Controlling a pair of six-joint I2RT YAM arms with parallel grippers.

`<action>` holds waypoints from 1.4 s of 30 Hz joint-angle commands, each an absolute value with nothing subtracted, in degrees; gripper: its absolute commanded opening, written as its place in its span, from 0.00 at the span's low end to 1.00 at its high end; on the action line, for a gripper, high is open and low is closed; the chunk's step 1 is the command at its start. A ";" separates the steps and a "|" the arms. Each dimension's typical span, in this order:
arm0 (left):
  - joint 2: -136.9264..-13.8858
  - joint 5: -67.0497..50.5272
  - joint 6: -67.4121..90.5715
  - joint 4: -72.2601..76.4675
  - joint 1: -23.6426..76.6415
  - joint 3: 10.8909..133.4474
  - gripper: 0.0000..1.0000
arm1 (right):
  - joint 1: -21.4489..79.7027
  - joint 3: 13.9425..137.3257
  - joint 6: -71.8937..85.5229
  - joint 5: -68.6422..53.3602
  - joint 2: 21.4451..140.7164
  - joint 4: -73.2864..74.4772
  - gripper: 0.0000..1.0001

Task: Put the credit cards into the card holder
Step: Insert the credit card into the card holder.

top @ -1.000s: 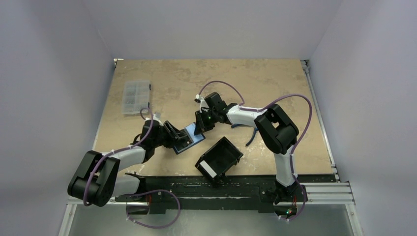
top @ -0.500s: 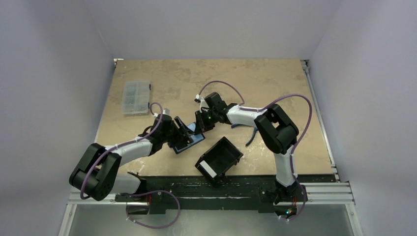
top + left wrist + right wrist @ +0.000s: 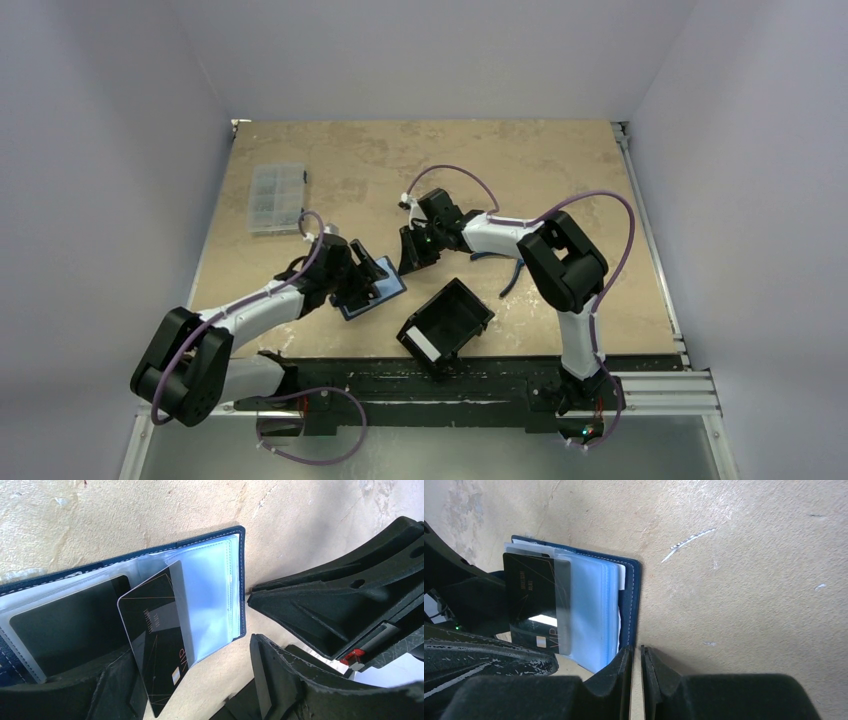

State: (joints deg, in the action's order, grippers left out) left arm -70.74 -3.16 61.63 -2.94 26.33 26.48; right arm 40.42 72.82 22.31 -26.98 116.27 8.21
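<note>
Resting open near the middle of the counter [image 3: 500,170], the card holder [image 3: 370,290] now lies slightly further toward the near-left than a second ago. A black credit card [image 3: 160,645] sits part-way in a clear sleeve [image 3: 210,595], and its lower end projects past the holder's edge. A second dark card [image 3: 65,625] fills the adjacent sleeve. The left claw [image 3: 357,275] has spread wide, with its fingers on either side of the black card and not clamping it. The right claw [image 3: 640,655] stays together and empty, just beside the holder's corner. Judgement: the card is released but not fully seated, so a further push is required.
</note>
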 commanded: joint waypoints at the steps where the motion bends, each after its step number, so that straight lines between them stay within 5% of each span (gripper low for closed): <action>1: -72.44 -0.98 59.57 -6.79 26.28 28.53 0.72 | 40.34 72.53 21.14 -26.28 114.78 8.05 0.19; 27: -66.89 -3.31 57.25 7.08 27.25 19.77 0.77 | 40.65 72.38 24.99 -35.04 111.87 4.74 0.35; 42: -64.45 -2.40 56.47 4.78 27.25 19.93 0.78 | 42.79 72.52 31.48 -36.31 119.25 -2.86 0.15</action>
